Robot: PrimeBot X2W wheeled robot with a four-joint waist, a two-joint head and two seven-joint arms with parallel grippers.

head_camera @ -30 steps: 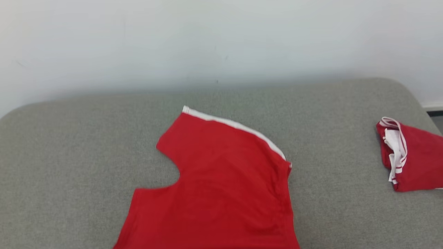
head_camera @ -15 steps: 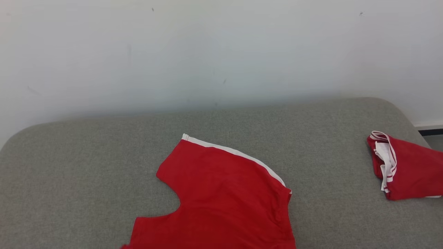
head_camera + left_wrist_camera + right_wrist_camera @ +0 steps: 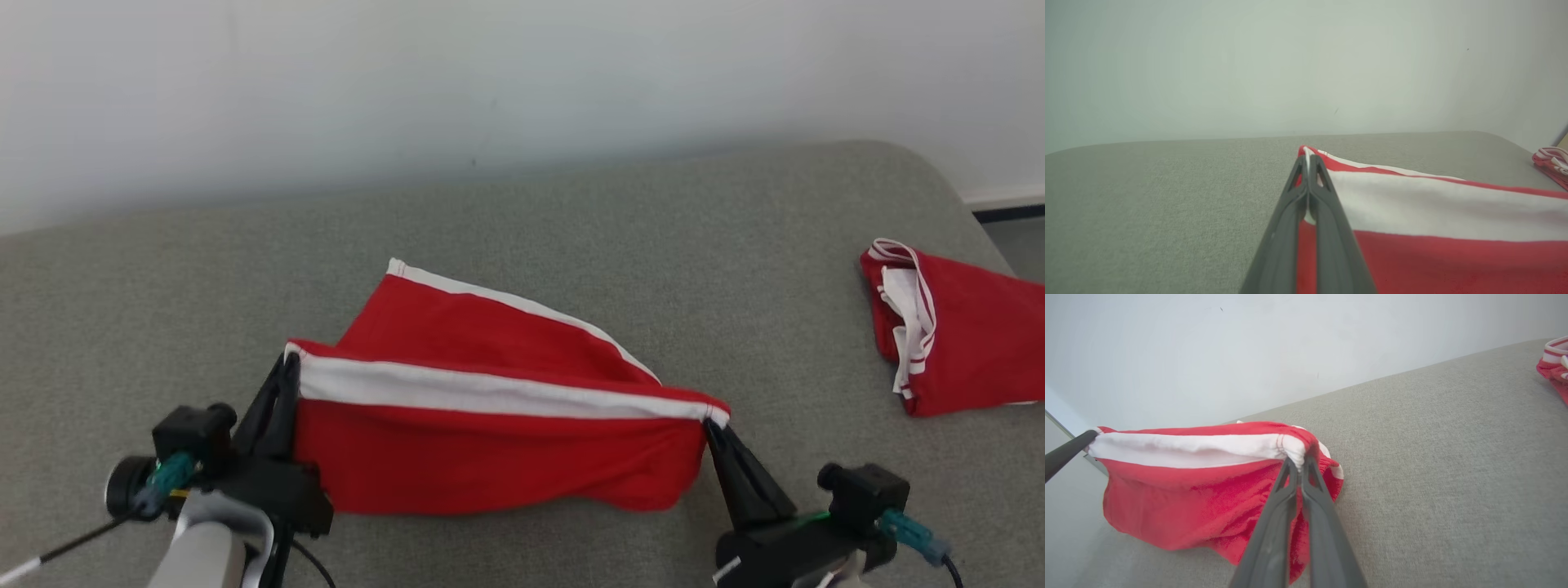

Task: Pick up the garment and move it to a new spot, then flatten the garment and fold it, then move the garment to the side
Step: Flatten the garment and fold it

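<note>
Red garment (image 3: 490, 457), white waistband: band pulled taut, lifted at both corners. Body sags below it, far white-edged hem lies flat on grey padded surface (image 3: 571, 229).

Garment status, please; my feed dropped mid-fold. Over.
Left hand shut on garment at one end of its white band; right hand shut on the other end. Band taut, off the surface. Second red garment lies apart, right.

Left hand (image 3: 1308, 163) pinching red garment (image 3: 1437, 245) corner.
</note>
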